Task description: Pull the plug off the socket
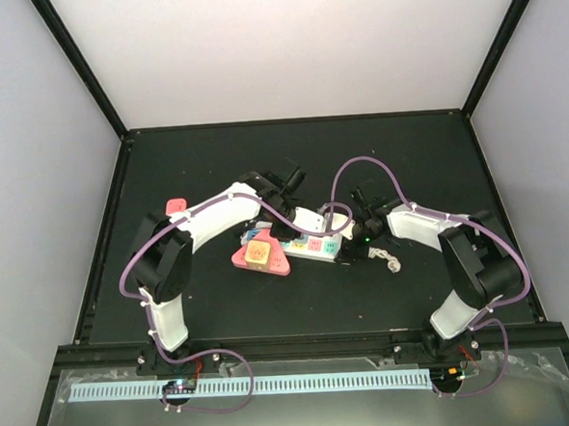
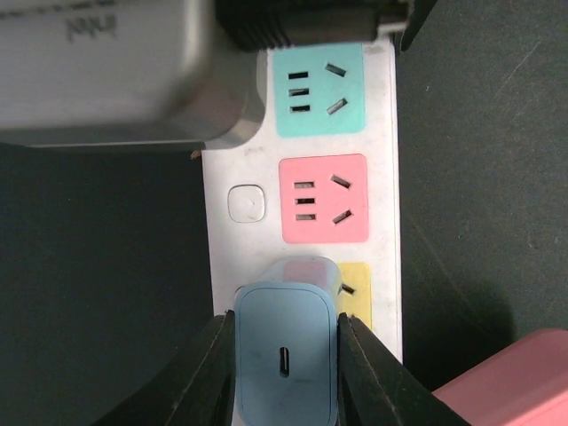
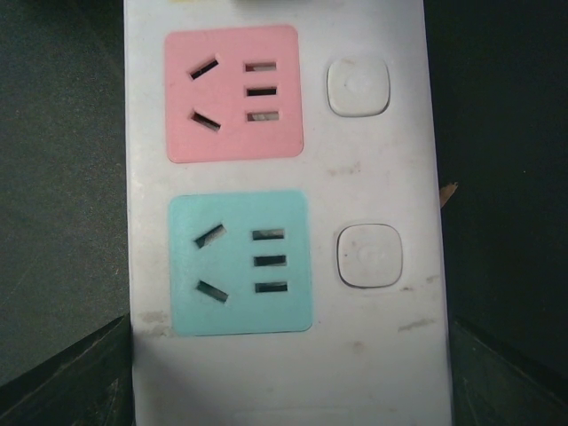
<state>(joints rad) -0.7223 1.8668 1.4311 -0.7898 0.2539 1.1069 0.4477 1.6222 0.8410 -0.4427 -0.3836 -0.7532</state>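
The socket (image 1: 313, 242), a long white power strip with pink, blue and yellow outlet faces, lies mid-table. A light blue plug (image 2: 286, 353) stands at the yellow outlet (image 2: 357, 288). My left gripper (image 2: 286, 373) is shut on the plug, one black finger against each side, and shows from above in the top view (image 1: 281, 223). My right gripper (image 3: 291, 390) is shut on the socket (image 3: 284, 177) at its end beyond the blue outlet, with fingers (image 3: 84, 382) against both long edges; it also shows in the top view (image 1: 348, 240). Whether the plug's pins are still seated is hidden.
A pink triangular block (image 1: 260, 256) lies against the socket's left end, seen also in the left wrist view (image 2: 510, 382). A small pink piece (image 1: 176, 206) lies near the left arm. The short coiled white cord (image 1: 390, 259) lies by the right gripper. The right wrist's grey camera housing (image 2: 106, 71) hangs over the socket.
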